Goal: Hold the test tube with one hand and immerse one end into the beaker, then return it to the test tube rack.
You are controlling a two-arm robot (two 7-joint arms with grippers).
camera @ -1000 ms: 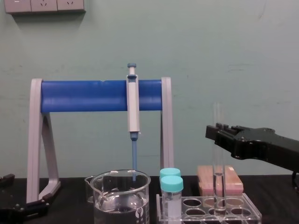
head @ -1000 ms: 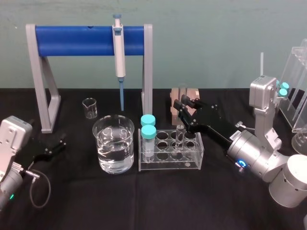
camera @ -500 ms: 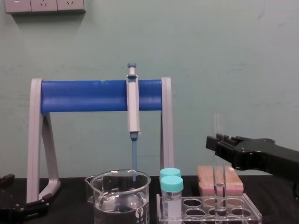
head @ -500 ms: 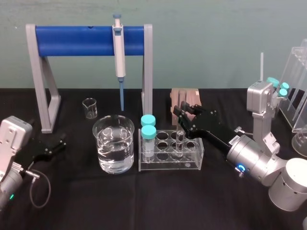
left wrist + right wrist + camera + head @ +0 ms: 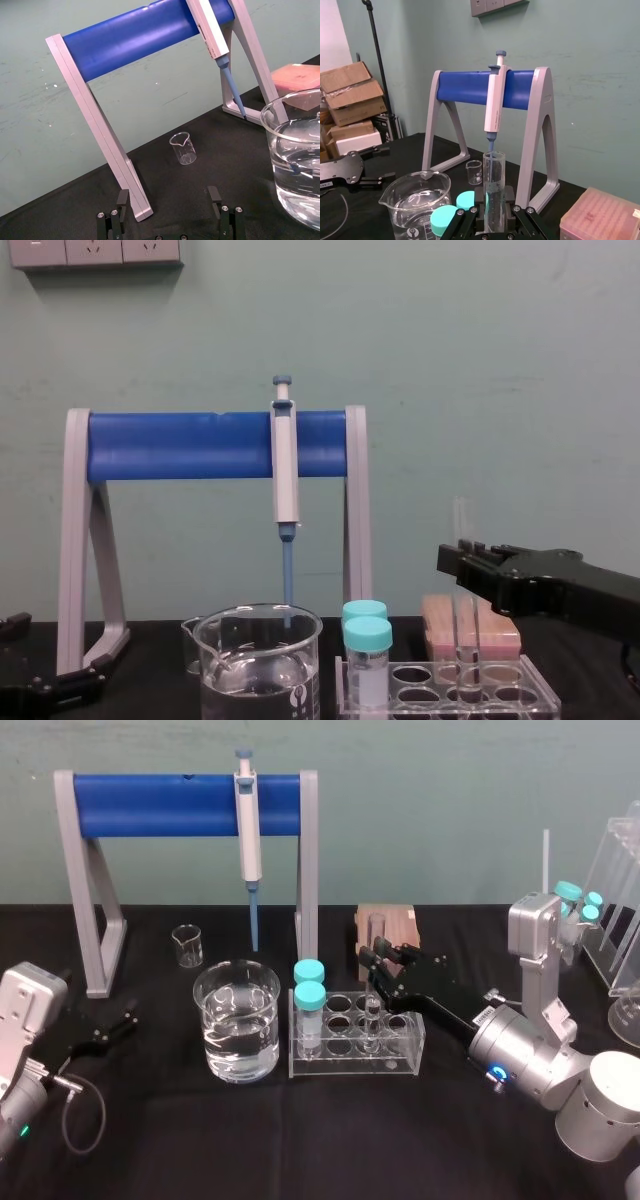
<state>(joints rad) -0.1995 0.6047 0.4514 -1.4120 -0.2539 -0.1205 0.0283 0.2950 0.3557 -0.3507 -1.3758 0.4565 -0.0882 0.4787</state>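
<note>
Head view: my right hand (image 5: 380, 962) grips the test tube (image 5: 371, 1018) upright in the test tube rack (image 5: 400, 1056); left hand (image 5: 116, 1024) sits open.

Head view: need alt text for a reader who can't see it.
The right gripper holds the test tube upright, its lower end down in a hole of the test tube rack. The beaker of clear liquid stands left of the rack; the left gripper rests open at far left.
</note>
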